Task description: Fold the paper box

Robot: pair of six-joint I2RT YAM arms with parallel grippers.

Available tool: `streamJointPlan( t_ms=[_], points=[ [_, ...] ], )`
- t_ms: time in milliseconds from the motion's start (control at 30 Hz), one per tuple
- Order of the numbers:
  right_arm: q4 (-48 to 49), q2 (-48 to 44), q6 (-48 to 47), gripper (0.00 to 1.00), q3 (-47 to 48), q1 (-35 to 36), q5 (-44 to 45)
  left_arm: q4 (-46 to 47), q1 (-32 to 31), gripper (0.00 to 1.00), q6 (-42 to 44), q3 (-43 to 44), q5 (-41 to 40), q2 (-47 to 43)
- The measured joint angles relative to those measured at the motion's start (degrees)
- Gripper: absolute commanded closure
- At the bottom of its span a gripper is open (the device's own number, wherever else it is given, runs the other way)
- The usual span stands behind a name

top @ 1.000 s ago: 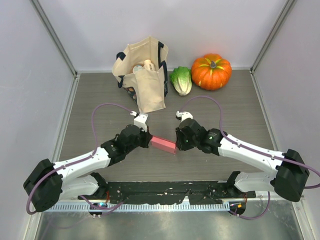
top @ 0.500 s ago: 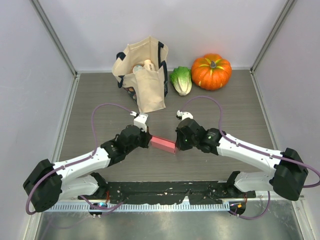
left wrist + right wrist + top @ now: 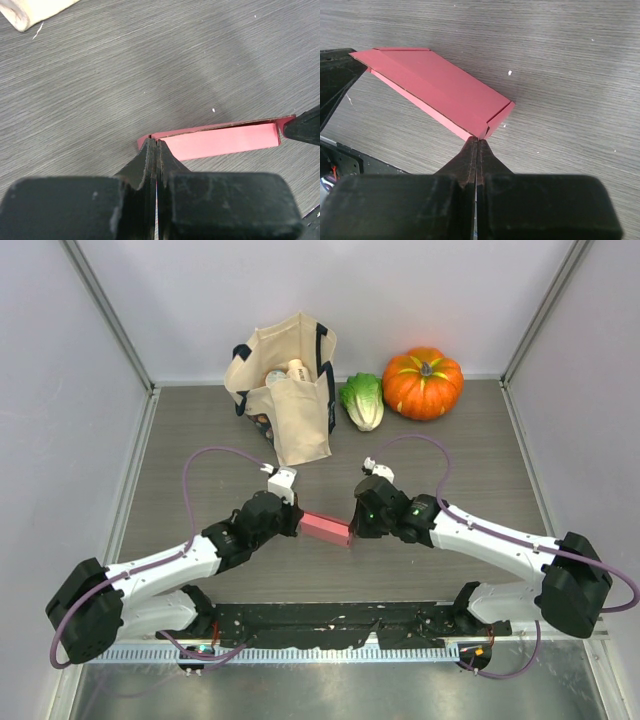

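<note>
The paper box point(image 3: 327, 528), a slim pink rectangular box, lies between my two grippers near the table's middle front. My left gripper point(image 3: 300, 519) is shut on its left end; in the left wrist view a sliver of pink card shows between the closed fingertips point(image 3: 154, 142), and the box point(image 3: 225, 142) stretches away to the right. My right gripper point(image 3: 352, 526) is shut at the box's right end. In the right wrist view its tips point(image 3: 477, 140) pinch the near corner of the box point(image 3: 435, 90), beside a folded end flap.
A cream tote bag point(image 3: 285, 390) with items inside stands at the back. A green lettuce point(image 3: 363, 400) and an orange pumpkin point(image 3: 423, 383) lie to its right. Grey walls close the table on three sides.
My right gripper has closed at the box's right end and its wrist has edged slightly left and away. The left arm and the box have stayed put.
</note>
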Motion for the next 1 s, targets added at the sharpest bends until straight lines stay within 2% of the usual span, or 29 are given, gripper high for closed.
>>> streamJointPlan(
  t_ms=[367, 633, 1000],
  points=[
    [0.11, 0.11, 6.29, 0.99, -0.2, 0.02, 2.49, -0.17, -0.68, 1.0, -0.24, 0.0, -0.94, -0.07],
    [3.21, 0.61, 6.82, 0.99, -1.46, 0.2, 5.14, -0.17, -1.05, 1.0, -0.55, -0.39, -1.9, -0.55],
    [4.63, 2.1, 3.15, 0.99, -1.9, 7.23, 16.79, 2.19, -2.75, 1.0, -1.73, -2.56, -5.33, -1.6]
  ],
)
